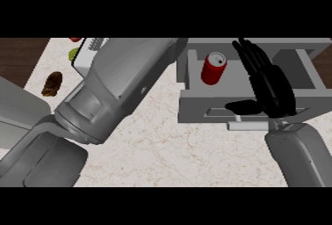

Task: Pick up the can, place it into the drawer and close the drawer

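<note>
Red can point(213, 68) stands inside the open grey drawer point(194, 105). Right hand point(269, 85) above it, fingers straight, holding nothing. Left hand's state cannot be told.

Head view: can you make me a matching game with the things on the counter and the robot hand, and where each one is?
Things:
1. red can
2. right robot hand
3. brown food item
4. drawer handle

Places:
A. near the counter's left edge
B. standing inside the open drawer
C. open, over the drawer's right side
D. on the drawer's front, nearest the robot

Pairs: 1-B, 2-C, 3-A, 4-D
</note>
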Motion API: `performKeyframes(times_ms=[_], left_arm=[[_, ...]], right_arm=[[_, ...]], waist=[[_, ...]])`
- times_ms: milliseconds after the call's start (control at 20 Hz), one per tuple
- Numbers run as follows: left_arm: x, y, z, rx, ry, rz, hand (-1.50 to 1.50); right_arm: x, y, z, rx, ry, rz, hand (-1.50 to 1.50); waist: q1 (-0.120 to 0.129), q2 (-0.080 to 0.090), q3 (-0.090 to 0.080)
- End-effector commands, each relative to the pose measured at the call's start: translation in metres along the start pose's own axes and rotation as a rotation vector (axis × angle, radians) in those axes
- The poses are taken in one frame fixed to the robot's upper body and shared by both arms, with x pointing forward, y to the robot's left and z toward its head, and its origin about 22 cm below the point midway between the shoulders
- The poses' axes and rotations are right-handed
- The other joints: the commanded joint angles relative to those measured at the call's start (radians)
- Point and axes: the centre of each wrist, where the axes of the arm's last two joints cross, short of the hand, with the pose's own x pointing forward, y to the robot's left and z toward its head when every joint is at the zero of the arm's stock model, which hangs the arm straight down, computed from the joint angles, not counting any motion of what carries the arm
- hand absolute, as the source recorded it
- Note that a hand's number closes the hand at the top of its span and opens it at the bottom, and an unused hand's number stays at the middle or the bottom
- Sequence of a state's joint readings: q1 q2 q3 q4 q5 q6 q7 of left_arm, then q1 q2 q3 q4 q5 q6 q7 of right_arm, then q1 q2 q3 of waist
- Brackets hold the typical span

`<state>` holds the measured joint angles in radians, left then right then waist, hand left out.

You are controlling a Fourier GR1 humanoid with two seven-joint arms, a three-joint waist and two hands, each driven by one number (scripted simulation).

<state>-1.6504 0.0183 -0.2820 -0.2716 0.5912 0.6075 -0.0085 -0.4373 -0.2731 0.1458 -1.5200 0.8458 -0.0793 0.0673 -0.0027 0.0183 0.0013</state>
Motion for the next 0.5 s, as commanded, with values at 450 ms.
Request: performKeyframes(times_ms=[450], left_arm=[[0.0, 0.033, -0.01, 0.024, 0.021, 0.007, -1.5]], right_arm=[[-0.029, 0.075, -0.05, -0.056, 0.047, 0.153, -1.5]], waist=[[0.05, -0.011, 0.0]])
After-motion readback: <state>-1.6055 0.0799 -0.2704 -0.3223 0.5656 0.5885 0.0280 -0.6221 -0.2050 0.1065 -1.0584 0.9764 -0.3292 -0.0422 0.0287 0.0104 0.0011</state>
